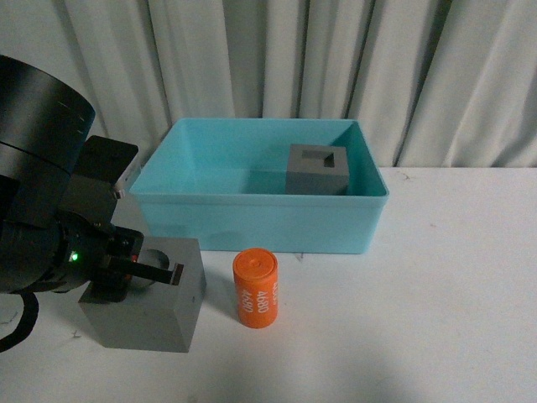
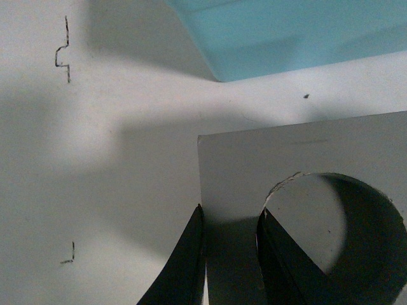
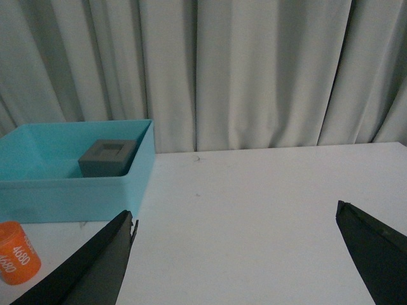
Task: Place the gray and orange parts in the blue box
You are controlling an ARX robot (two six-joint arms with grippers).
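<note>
Turquoise plastic forms the blue box (image 1: 252, 225), which sits at the back of a white bench (image 1: 436, 319) in front of pale curtains (image 1: 336, 59). Inside the box, toward its right side, rests a gray cube with a rectangular recess (image 1: 319, 170) in its top. On the bench in front of the box's left corner stands a gray cube with a round recess (image 1: 138, 323). Just to its right, not touching it, an orange cylinder (image 1: 255, 288) stands upright with white digits down its side.

The left claw (image 1: 149, 270) reaches over the top of the round-recess cube. The left wrist view shows one dark finger (image 2: 191, 254) against the cube's outer face and the other down inside the round hole. The two are closed on the wall between them, and the cube sits on the bench.

The right claw (image 3: 235, 213), seen only in its own wrist view, is spread wide with nothing between its fingers. It faces the curtains, with the box and cylinder off to one side.
</note>
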